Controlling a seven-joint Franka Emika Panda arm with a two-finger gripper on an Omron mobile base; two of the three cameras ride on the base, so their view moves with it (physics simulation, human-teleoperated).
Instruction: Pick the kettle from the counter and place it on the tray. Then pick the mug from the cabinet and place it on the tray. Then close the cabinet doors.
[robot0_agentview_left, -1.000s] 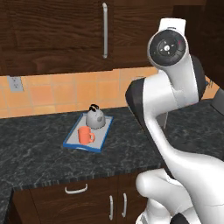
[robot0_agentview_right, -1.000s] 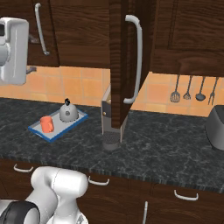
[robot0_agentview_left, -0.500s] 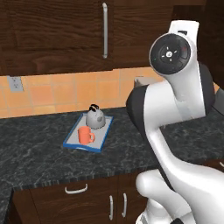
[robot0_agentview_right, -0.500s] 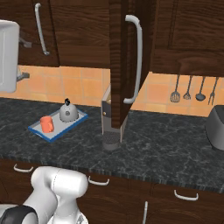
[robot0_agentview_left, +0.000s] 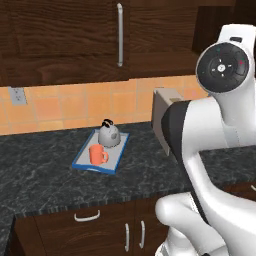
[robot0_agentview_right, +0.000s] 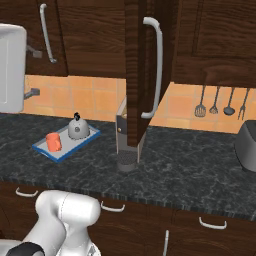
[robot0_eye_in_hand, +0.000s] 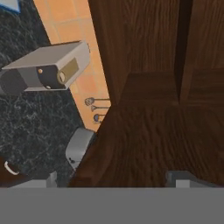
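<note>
I find the kettle (robot0_agentview_left: 109, 134) and mug (robot0_agentview_left: 97, 155) both on the tray (robot0_agentview_left: 84, 161), so only the doors remain; one cabinet door (robot0_agentview_right: 136, 75) stands ajar; my gripper's jaws are wide, empty, facing its wood.

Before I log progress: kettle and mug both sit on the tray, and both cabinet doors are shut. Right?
Not quite. The kettle and mug are on the tray, but one cabinet door stands open, edge-on over the counter in the right base view.
</note>
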